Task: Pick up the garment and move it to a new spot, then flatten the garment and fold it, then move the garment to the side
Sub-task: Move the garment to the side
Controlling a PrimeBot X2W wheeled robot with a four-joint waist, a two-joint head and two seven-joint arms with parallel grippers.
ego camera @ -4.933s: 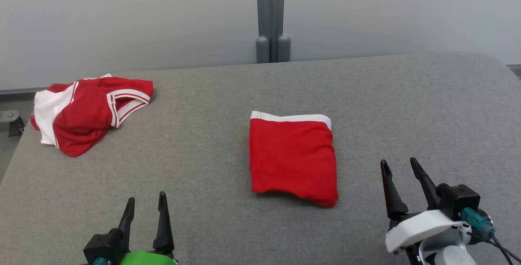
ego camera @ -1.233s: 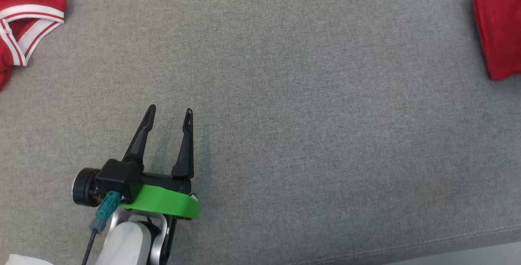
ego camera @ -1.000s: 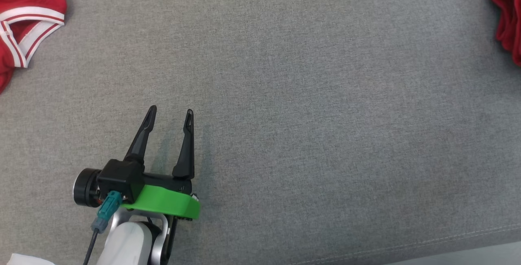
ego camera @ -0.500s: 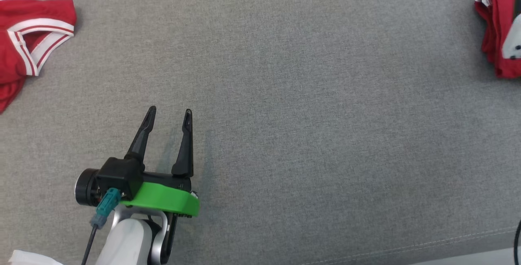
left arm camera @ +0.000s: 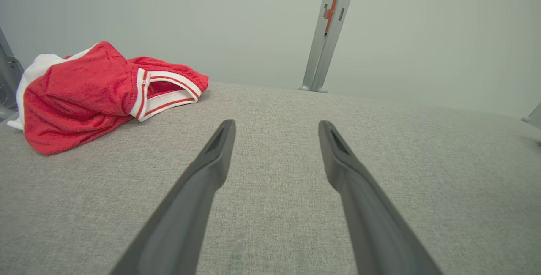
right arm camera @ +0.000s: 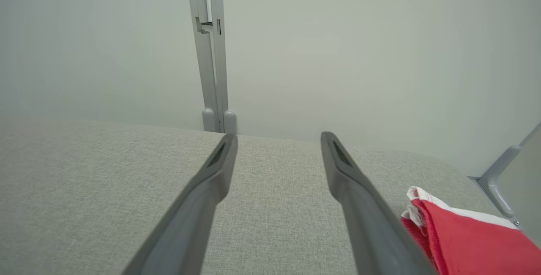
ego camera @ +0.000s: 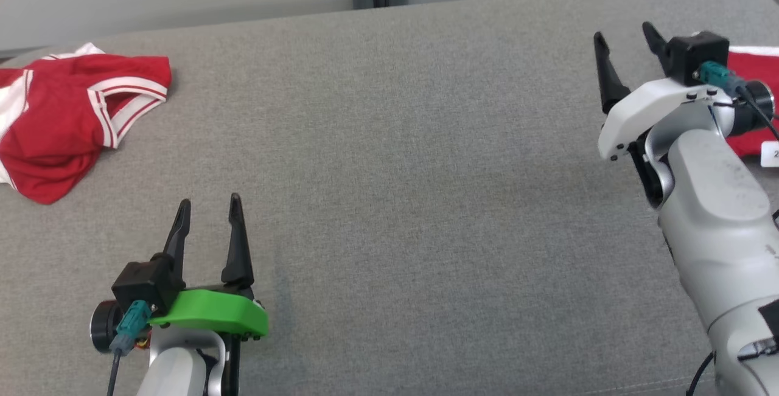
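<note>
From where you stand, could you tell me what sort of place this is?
Probably a robot test bay: a grey fabric-covered table, plain partition panels on a metal post, and a crumpled red-and-white garment.

Grey fabric table [ego camera: 426,159] before pale grey wall panels [right arm camera: 338,47], joined by a grey post [right arm camera: 213,55].

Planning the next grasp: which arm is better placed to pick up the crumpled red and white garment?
Left. The left gripper is open and nearer the crumpled red and white garment; the right gripper is across the grey table.
</note>
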